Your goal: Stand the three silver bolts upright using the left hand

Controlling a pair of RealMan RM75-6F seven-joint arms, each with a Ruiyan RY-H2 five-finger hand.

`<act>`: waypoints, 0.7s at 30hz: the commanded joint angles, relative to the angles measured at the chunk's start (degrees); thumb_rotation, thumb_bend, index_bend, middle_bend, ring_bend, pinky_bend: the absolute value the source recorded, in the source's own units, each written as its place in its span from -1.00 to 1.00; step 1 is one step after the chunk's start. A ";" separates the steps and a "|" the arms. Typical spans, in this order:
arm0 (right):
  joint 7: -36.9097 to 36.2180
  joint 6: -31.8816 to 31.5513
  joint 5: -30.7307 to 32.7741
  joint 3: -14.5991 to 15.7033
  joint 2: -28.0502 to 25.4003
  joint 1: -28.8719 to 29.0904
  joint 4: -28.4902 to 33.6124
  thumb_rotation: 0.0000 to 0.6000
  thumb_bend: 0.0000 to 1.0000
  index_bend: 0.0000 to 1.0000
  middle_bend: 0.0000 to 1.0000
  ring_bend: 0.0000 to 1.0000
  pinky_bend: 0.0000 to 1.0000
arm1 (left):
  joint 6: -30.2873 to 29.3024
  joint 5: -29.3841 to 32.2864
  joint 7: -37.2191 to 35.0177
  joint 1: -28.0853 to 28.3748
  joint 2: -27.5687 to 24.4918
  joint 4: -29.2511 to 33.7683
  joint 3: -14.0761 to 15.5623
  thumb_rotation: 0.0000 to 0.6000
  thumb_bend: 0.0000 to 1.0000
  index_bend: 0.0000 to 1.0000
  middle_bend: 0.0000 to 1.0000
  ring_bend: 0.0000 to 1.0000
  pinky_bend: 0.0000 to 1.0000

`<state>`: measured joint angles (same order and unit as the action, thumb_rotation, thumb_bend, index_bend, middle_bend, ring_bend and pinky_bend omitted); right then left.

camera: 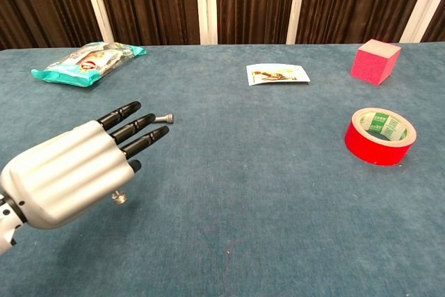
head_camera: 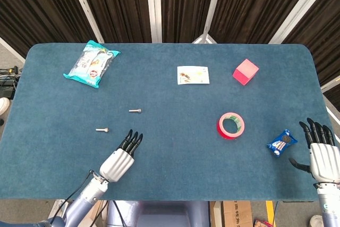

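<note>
1. Left hand (head_camera: 122,158) (camera: 73,172) – low over the near-left part of the blue worktop (head_camera: 175,147), dark fingers (camera: 132,126) stretched forward and close together.
2. Held bolt (camera: 119,197) – pokes out from under the left palm in the chest view, head downward, apparently pinched there; thumb hidden, so the grip itself cannot be seen.
3. Lying bolt (head_camera: 101,129) – flat on the worktop, left of and just beyond the left hand; hidden behind the hand in the chest view.
4. Far bolt (head_camera: 135,111) (camera: 165,119) – also flat on its side, farther out, ahead of the left fingertips and apart from them.
5. Right hand (head_camera: 323,158) – at the near-right edge, fingers spread and straight, thumb out to the side, holding nothing.
6. Small blue packet (head_camera: 281,142) – just beside the right hand, not touching it.
7. Red tape roll (head_camera: 231,125) (camera: 379,135) – flat on the worktop, right of centre.
8. Pink cube (head_camera: 245,72) (camera: 375,61) and printed card (head_camera: 193,75) (camera: 278,74) – toward the far side, well apart from both hands.
9. Teal snack bag (head_camera: 91,63) (camera: 87,54) – at the far left.
</note>
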<state>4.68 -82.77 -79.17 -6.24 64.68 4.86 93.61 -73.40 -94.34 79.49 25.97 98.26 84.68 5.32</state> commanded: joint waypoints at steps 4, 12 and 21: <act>0.16 -0.10 -0.05 0.01 0.12 -0.01 0.06 1.00 -1.00 -0.77 -0.94 -1.00 -1.00 | 0.50 -2.02 -0.06 0.11 0.45 -0.66 0.11 1.00 0.18 0.14 -0.99 -1.00 -1.00; -0.06 -0.04 0.04 -0.05 0.08 0.00 0.03 1.00 -1.00 -0.77 -0.94 -1.00 -1.00 | 1.53 -2.48 1.04 -0.49 0.73 -1.07 -0.19 1.00 0.18 0.12 -0.99 -1.00 -1.00; -0.08 -0.10 0.17 -0.10 0.04 -0.06 0.15 1.00 -1.00 -0.77 -0.94 -1.00 -1.00 | 2.03 -3.54 1.77 -1.06 1.14 -1.72 -0.56 1.00 0.18 0.06 -1.00 -1.00 -1.00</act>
<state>4.61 -82.87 -79.01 -6.35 64.72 4.81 93.76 -71.39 -97.86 81.25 24.93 99.38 82.96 4.78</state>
